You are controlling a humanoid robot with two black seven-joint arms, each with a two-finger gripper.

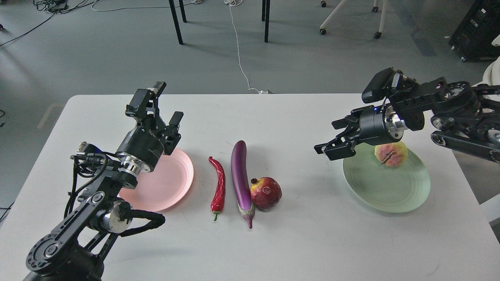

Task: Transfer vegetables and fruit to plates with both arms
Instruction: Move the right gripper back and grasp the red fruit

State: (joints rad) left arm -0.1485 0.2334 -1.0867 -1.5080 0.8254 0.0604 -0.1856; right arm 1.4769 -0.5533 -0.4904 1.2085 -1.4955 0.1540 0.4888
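Already the bumpy fruit (390, 154) is seen resting on the green plate (386, 187), just behind the empty, spread fingers of the right gripper (338, 136), so the pomegranate (266, 192) is judged the next fruit to be fetched. It lies well left of and below those fingers, touching the eggplant (241, 179), and should be approached from its free right side. The left gripper (166, 107), fingers parted and empty above the pink plate (164, 181), has the chili pepper (218, 187) to its right.
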